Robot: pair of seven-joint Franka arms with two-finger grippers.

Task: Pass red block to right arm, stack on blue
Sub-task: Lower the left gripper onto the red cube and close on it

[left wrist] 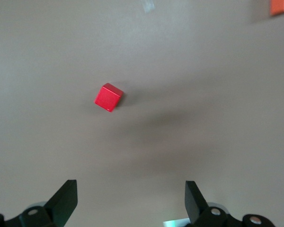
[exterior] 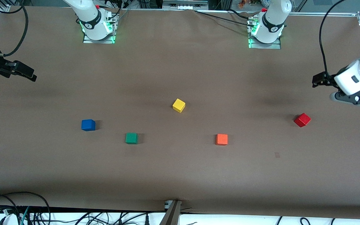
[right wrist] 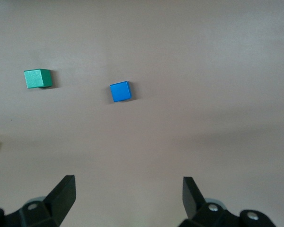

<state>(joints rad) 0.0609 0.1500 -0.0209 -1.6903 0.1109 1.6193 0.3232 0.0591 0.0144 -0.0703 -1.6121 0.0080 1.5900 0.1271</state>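
Left pincer hangs above the desk's left-arm end, fingers spread wide; right pincer hovers wide open over the right-arm end.

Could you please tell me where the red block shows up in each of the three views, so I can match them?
Front view: the red block lies on the brown table toward the left arm's end, below the left gripper in that picture.
Left wrist view: red block at centre, above the open fingers.
Right wrist view: not in it.
Shared landmark: the orange cube, at the left wrist picture's top corner.
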